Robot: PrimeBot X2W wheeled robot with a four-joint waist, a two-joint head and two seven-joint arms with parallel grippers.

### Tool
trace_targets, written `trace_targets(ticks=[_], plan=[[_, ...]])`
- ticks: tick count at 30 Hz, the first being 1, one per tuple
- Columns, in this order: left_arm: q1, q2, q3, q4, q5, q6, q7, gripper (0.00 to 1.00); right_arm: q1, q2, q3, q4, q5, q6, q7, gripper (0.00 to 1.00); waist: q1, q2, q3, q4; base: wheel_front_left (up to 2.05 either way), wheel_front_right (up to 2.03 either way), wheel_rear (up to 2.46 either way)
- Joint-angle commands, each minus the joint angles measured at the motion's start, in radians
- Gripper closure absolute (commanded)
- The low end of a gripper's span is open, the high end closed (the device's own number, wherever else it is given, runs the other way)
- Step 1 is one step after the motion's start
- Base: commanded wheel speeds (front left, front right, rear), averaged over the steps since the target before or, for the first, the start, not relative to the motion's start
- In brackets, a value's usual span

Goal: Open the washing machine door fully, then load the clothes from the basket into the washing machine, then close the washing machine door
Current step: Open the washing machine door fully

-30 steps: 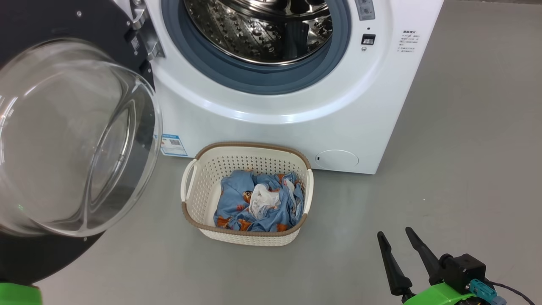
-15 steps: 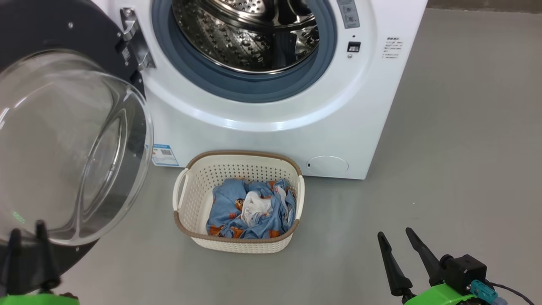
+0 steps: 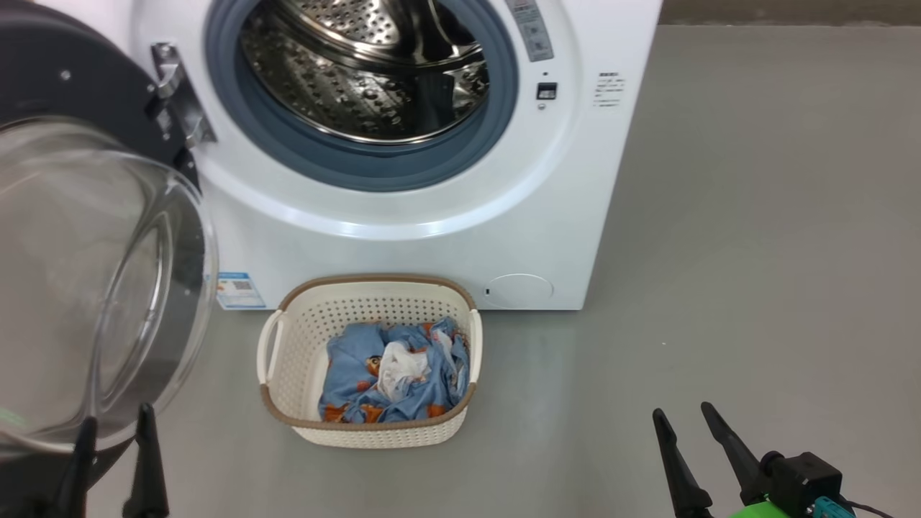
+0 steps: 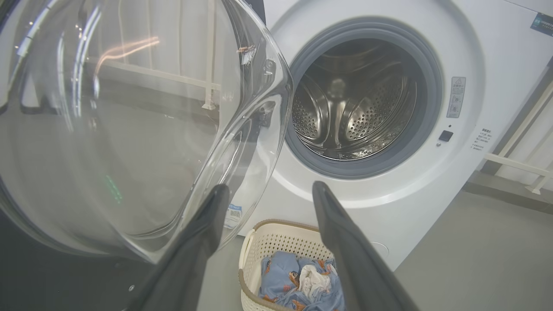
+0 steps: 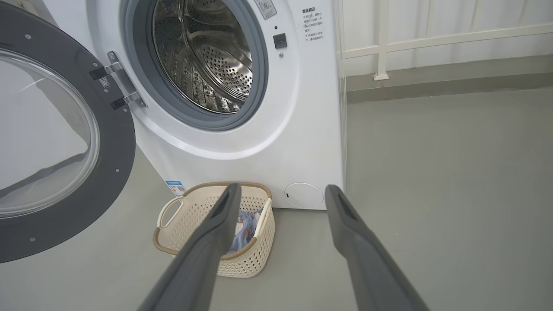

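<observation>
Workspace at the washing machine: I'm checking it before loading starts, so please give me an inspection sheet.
Surface: grey floor, bare.
Job's things: washing machine door swung wide open; drum looks empty; clothes lie in the basket, on the floor before the washing machine.
Clutter: nothing seen.
Grippers: left gripper open, empty, beside the door's glass; right gripper open, empty, over bare floor.
Cables: thin dark cable at the right gripper's wrist.
Surroundings: white railing beyond the machine.

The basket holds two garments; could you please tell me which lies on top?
The small white garment, crumpled in the middle, atop the light blue fabric with orange prints.
</observation>
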Motion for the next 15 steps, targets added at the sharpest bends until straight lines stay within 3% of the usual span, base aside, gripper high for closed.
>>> trace_targets(ticks=[1,15], plan=[[-0.001,0.031,0.02,-0.033,0.004,-0.001,-0.006,0.0,-0.002,-0.003,0.019,-0.034,-0.005,0.003,-0.012,0.0,0.0,0.0,-0.007,-0.027,0.0,0.0,0.0],[0.071,0.064,-0.055,-0.026,0.02,-0.002,-0.006,0.0,0.034,-0.003,-0.047,-0.155,-0.034,0.003,-0.012,0.0,0.0,0.0,-0.019,-0.089,0.0,0.0,0.0]])
